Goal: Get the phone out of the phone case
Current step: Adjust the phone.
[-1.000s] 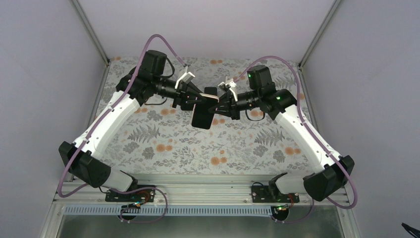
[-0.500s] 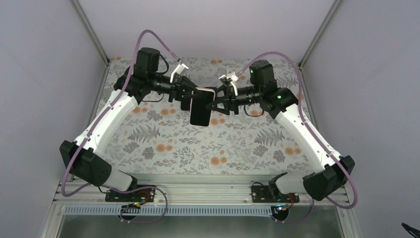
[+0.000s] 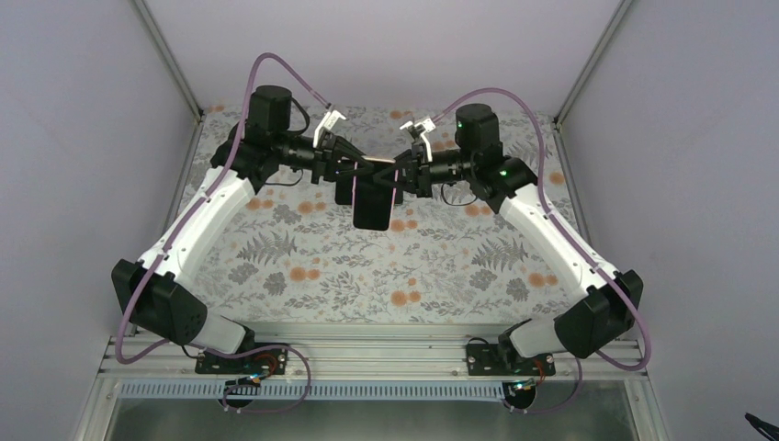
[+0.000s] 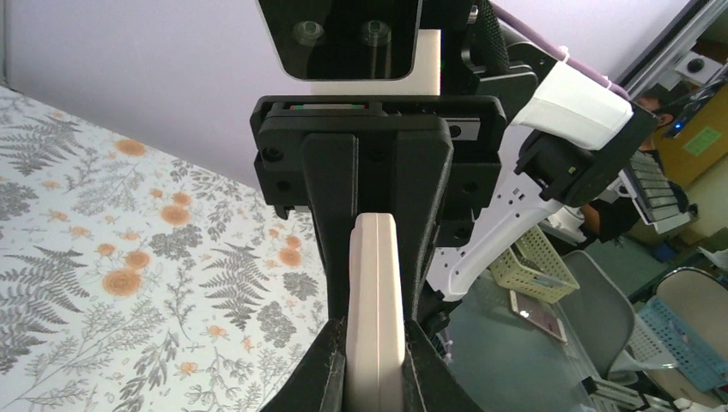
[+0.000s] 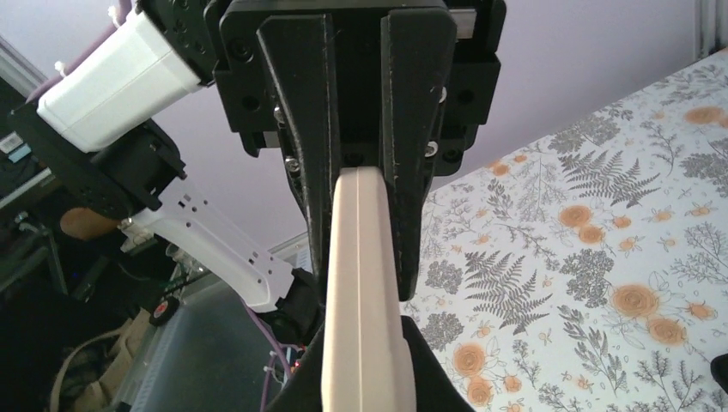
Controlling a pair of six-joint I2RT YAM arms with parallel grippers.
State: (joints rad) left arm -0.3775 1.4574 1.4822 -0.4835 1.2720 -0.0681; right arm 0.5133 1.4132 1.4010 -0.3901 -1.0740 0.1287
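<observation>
Both grippers hold the phone case in the air above the table, facing each other. In the top view the black phone (image 3: pixel 372 208) hangs below them, with the pale pink case edge (image 3: pixel 396 188) showing at its sides. My left gripper (image 3: pixel 355 178) is shut on the cream case edge (image 4: pixel 373 292). My right gripper (image 3: pixel 395 177) is shut on the opposite case edge (image 5: pixel 365 283). In the left wrist view the right wrist camera's glossy black front with two lenses (image 4: pixel 348 39) shows above the right gripper's body. Whether the phone sits fully in the case is hidden.
The floral tablecloth (image 3: pixel 312 266) lies beneath the arms. Purple-grey walls with metal corner posts (image 3: pixel 165 55) close in the back and sides. An aluminium rail (image 3: pixel 386 354) runs along the near edge by the arm bases.
The right gripper opened briefly and shut again on the case edge. Both wrists rose and levelled towards each other. The phone turned from tilted to straight and shifted slightly left.
</observation>
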